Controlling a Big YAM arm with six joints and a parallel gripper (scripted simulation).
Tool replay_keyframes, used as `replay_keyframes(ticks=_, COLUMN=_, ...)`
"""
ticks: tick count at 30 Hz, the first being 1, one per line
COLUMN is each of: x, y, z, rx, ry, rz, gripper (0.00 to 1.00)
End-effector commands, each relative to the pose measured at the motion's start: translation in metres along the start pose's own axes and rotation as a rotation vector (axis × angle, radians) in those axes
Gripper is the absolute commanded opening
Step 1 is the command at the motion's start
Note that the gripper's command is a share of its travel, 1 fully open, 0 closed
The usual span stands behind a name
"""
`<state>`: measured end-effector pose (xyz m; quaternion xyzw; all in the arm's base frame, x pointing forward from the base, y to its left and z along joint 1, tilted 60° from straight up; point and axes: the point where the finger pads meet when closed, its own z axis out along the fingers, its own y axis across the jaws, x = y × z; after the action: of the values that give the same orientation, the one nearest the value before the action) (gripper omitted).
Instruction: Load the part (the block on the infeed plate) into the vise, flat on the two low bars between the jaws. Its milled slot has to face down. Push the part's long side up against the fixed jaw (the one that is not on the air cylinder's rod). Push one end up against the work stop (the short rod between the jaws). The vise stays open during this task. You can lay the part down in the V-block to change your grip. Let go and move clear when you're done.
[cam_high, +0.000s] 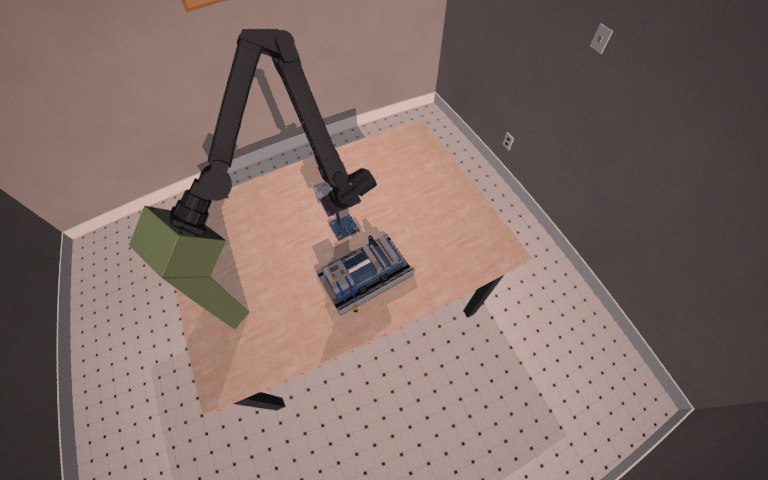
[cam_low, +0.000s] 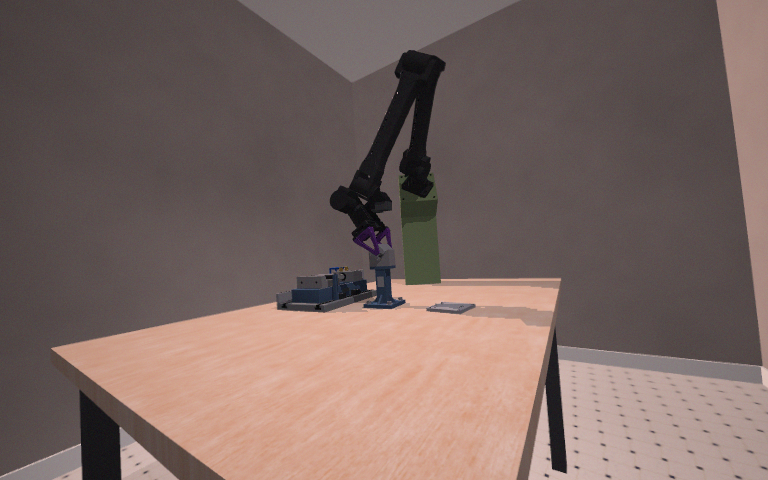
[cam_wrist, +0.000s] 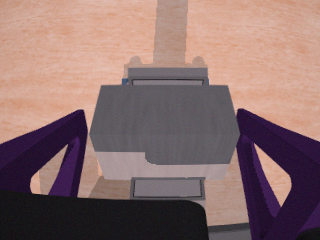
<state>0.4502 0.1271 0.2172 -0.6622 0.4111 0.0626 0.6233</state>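
Block (cam_low: 386, 249) (cam_wrist: 165, 110), the task's part, was seen as a plain grey, straight-edged solid, set crosswise in the middle of the wrist frame. Its upper face was shown in dark grey with faint streaks; the lower one was caught partly in pale light, cut by a stepped shadow edge. It was borne, tilted, by the V-block stand (cam_high: 343, 227) (cam_low: 384, 288) (cam_wrist: 167, 188), whose blue foot was set on the table (cam_high: 271, 316) (cam_low: 351, 362) (cam_wrist: 65, 55) beside the vise (cam_high: 362, 271) (cam_low: 325, 285).

The tool (cam_high: 334, 213) (cam_low: 383, 251) (cam_wrist: 160, 119) was spread, its purple fingers placed at either end of the block, with nothing pinched.

From the top, the block was largely covered by the arm (cam_high: 308, 107) (cam_low: 385, 135) and could barely be made out. No milled slot could be distinguished, as the underside was hidden. The fingers were cut off at the wrist frame's lower corners, and its lower left was blocked by a black shape (cam_wrist: 100, 217).
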Motion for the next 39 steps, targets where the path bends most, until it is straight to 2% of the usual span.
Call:
replay_keyframes(ticks=1, x=0.0102, y=-0.0053, z=-0.0058, rx=0.020, ry=-0.003, rz=0.009, gripper=0.81)
replay_keyframes(ticks=21, x=0.0106, y=-0.0044, z=-0.0061, rx=0.019, ry=-0.127, rz=0.008, gripper=0.81)
replay_keyframes(ticks=39, x=0.0107, y=-0.0050, z=-0.0062, rx=0.019, ry=-0.177, rz=0.006, gripper=0.81)
